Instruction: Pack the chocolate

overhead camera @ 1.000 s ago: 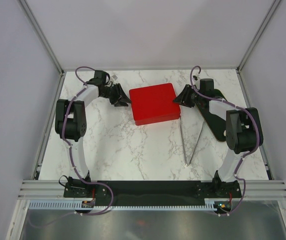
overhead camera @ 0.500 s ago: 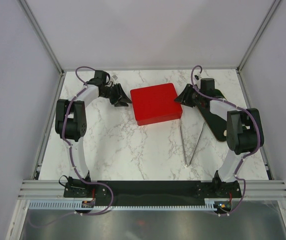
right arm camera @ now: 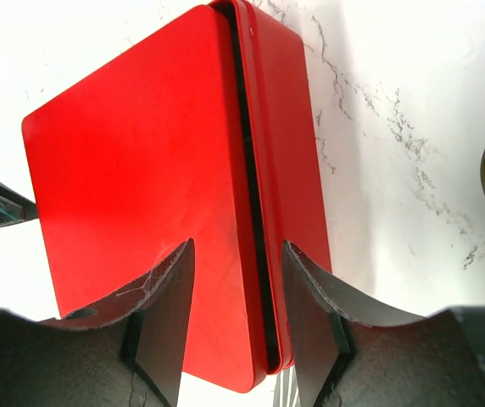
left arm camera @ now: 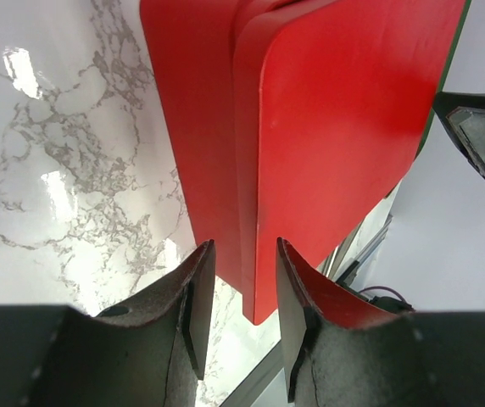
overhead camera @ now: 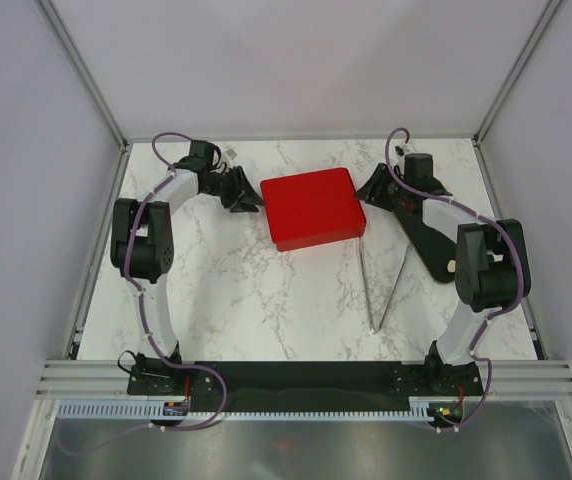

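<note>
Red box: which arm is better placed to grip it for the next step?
Left, tentatively. The left gripper has its jaws set close around the corner of the red box, so a small closing would catch it. The right gripper also straddles an edge, but its jaws stand wider apart.

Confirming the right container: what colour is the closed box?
Plain glossy red box, clearest in the right wrist view.

Left arm (overhead camera: 144,240) and right arm (overhead camera: 486,268): white links, black joints, purple cables looped alongside; matte black pincer fingers (left arm camera: 193,314)
</note>
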